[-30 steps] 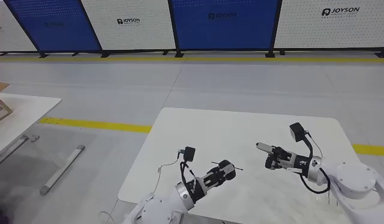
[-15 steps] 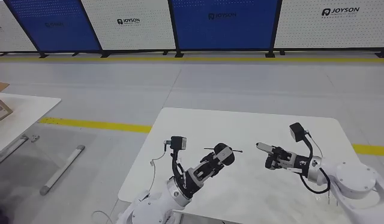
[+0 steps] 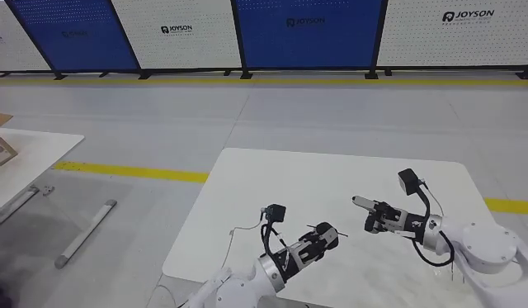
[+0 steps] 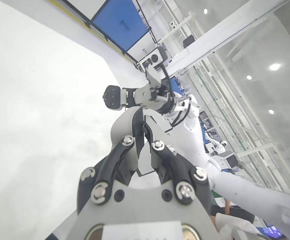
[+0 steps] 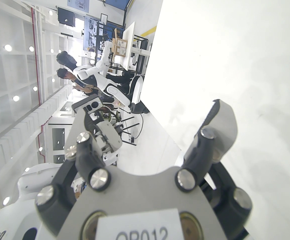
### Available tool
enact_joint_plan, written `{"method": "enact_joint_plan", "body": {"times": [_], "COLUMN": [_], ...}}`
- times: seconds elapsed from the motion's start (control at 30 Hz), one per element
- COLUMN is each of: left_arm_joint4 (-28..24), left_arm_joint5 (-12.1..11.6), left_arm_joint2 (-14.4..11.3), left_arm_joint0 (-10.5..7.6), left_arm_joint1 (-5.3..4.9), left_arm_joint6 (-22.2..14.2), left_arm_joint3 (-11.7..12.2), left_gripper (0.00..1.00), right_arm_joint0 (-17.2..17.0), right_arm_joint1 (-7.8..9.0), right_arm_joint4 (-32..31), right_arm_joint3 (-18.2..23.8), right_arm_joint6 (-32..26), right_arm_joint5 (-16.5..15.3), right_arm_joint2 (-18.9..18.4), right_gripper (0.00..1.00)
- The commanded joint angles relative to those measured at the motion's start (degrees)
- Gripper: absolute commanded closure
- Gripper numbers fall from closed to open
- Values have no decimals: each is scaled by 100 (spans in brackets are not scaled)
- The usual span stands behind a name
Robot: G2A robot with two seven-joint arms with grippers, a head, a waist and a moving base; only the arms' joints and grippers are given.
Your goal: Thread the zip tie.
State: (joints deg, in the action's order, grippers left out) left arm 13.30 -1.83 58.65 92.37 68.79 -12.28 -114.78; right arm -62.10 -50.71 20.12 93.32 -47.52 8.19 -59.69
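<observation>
– Top view, entry one: what is the left claw (image 3: 324, 234) carrying?
– It is gripping the zip tie (image 3: 341, 233), a thin black strip, with its fingers closed on the middle. Both ends are sticking out sideways past the fingers.
– Location?
– Lower centre of the frame, over the near part of the white desk (image 3: 330, 176).
– Entry two: the right claw (image 3: 363, 214)?
– It is sitting at the lower right of the frame, close to the zip tie. Its jaws are standing wide apart, holding nothing, and it is pointing toward the left claw.
</observation>
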Motion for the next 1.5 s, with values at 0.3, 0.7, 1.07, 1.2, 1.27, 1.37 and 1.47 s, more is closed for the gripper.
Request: {"method": "enact_joint_plan", "body": {"times": [0.3,0.7,1.07,1.2,1.27,1.37,1.47], "left_arm_joint4": [-17,-464,592,984,977,762,421], "left_arm_joint5": [3,-386,489,678,664,539,347], "left_arm_joint2": [-10,203,-76,-251,-323,-337,-275], "left_arm_joint0": [-7,2,-107,-258,-293,-313,-301], "left_arm_joint1": [2,61,17,16,23,29,24], "left_arm_joint6": [12,1168,365,100,37,-13,-91], "left_arm_joint3": [3,-230,52,116,101,54,5], "left_gripper": [100,100,100,100,100,100,100], "right_arm_joint0": [0,0,0,0,0,0,0], "right_arm_joint1": [0,0,0,0,0,0,0], "right_arm_joint4": [0,0,0,0,0,0,0], "right_arm_joint3": [0,0,0,0,0,0,0], "right_arm_joint6": [0,0,0,0,0,0,0], "right_arm_joint5": [0,0,0,0,0,0,0], "right_arm_joint2": [0,0,0,0,0,0,0], "right_gripper": [0,0,0,0,0,0,0]}}
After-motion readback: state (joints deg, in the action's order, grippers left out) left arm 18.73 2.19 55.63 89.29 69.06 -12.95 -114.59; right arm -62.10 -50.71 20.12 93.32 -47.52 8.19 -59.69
